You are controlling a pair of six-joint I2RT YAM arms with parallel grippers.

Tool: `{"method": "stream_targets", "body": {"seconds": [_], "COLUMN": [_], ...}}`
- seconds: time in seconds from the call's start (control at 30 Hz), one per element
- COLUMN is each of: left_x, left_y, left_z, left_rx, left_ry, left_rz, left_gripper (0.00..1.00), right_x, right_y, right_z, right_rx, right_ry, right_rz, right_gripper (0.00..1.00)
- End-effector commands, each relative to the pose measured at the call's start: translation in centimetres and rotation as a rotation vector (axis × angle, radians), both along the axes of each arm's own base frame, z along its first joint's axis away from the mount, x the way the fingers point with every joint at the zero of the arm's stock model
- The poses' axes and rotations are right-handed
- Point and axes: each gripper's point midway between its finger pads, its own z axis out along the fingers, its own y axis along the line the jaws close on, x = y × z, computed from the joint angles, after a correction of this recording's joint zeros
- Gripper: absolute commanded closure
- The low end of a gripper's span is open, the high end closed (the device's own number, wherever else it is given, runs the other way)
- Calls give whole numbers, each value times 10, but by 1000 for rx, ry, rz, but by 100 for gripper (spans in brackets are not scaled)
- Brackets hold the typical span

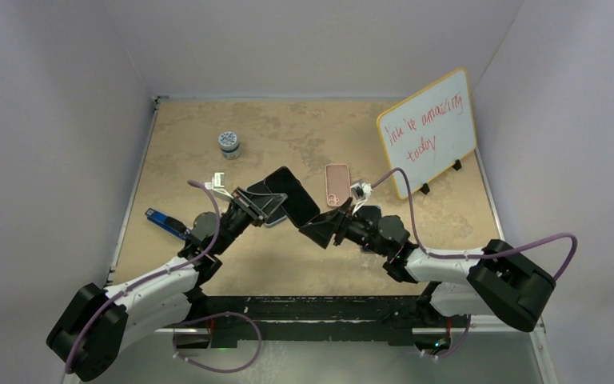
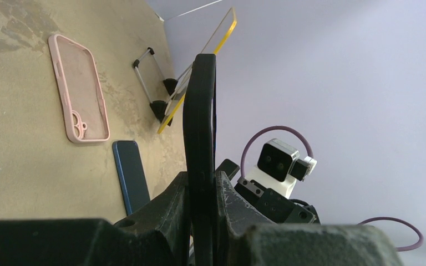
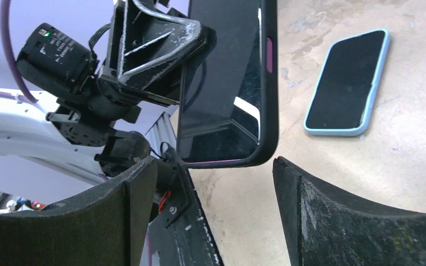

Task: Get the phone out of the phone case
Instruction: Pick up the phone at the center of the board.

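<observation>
Currently in the left gripper: the black phone case, clenched face-to-back at one end and held screen-up above the middle of the table.
Phone: seated in the case, its dark screen turned toward the right wrist camera, with the case rim around every edge that shows.
Right gripper: released, its fingers spread either side of the phone's free end and touching nothing.
Underneath: a light-blue phone lies flat toward 7 o'clock of the held one in the overhead view; an empty pink case lies just beside it at 3 o'clock.
Risk, pinned phone: the left fingers press on screen and back together, so that end is probably locked in. Pulling there would drag the case along with the phone.
Risk, wrong bite: if the right jaws close over the rim and phone as one, nothing separates. They need the rim or a corner alone.
Risk, slip: prying at the free end levers against a narrow clamp, so the case could twist or slide out.
Risk, drop: a phone that pops free suddenly may fall onto the light-blue phone.
</observation>
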Motion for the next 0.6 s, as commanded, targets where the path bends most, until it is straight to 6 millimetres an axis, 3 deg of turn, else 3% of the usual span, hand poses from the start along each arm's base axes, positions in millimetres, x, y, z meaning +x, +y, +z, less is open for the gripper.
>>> {"method": "stream_targets", "body": {"seconds": [0.0,0.57], "left_x": [0,-7], "left_y": [6,7], "left_z": [51,56], "left_rx": [-157,-235], "left_ry": [-112,-97], "left_rz": [18,-14], "left_gripper": [100,100], "right_x": [-4,-5], "right_y": [11,29], "right_z": [47,62], "right_rx": [130,165], "right_ry": [-101,-145], "right_rz": [47,110], "right_gripper": [23,45]}}
